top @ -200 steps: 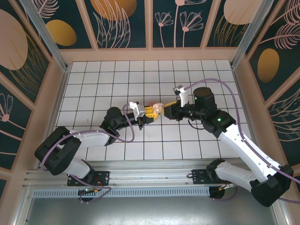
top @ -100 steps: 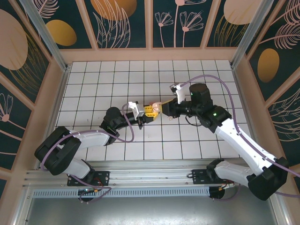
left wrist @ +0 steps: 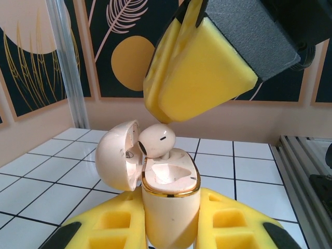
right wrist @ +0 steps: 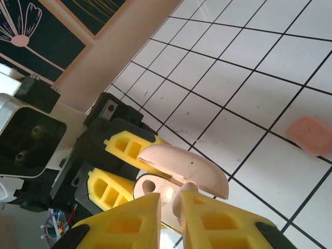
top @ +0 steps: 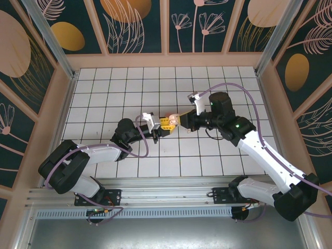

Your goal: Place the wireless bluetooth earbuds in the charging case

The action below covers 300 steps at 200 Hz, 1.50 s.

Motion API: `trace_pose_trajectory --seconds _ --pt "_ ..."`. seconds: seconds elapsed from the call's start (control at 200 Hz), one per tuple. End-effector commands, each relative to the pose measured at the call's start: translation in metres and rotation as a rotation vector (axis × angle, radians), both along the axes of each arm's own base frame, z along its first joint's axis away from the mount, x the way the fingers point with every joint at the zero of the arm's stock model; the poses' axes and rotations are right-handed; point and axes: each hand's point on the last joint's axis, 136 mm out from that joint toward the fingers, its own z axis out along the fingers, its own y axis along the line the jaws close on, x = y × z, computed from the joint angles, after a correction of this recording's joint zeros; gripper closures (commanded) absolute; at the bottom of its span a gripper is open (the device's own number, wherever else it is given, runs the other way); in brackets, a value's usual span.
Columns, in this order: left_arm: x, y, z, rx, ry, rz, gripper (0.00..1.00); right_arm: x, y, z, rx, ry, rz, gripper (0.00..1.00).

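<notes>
My left gripper is shut on the charging case, holding it upright with the lid swung open to the left. One earbud stands tilted in the case, its stem down in a well and its head above the gold rim. My right gripper comes down from above and has its fingertips just above the head of that earbud. In the right wrist view the earbud shows between my fingertips, over the open case and its lid. From above, the two grippers meet at the case in mid-table.
A small flat pink piece lies on a white tile behind the case. The tiled table is walled by dark panels in peach frames at the back and both sides. Both arms stretch inward from the near edge.
The right gripper moved left, up to the case, and its jaws closed partway just above the earbud. The left arm and the case stayed still.
</notes>
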Motion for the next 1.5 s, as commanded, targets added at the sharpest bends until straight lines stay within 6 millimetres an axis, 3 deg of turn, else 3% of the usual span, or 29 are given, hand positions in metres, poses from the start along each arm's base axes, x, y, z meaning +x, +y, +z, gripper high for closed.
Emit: trace_pose_trajectory --seconds 0.0,0.165,0.39,0.706,1.131,1.496 --pt "-0.005 0.002 0.024 -0.050 -0.090 -0.007 0.90 -0.015 0.001 -0.013 -0.025 0.053 0.071 0.82" --pt "-0.007 0.002 0.024 -0.049 -0.093 -0.011 0.90 -0.022 0.001 -0.016 -0.031 0.065 0.100 0.82" --pt "-0.008 0.002 0.025 -0.052 -0.098 -0.017 0.90 -0.015 -0.004 -0.019 -0.070 0.064 0.056 0.82" --pt "-0.009 0.001 0.025 -0.054 -0.096 -0.029 0.90 -0.030 -0.003 -0.009 -0.047 0.036 0.139 0.81" --pt "-0.013 0.000 0.027 -0.058 -0.101 -0.047 0.90 -0.039 -0.002 -0.016 -0.065 0.063 0.201 0.81" --pt "-0.022 0.000 0.031 -0.061 -0.108 -0.096 0.89 -0.037 -0.006 -0.017 -0.101 -0.007 0.249 0.81"
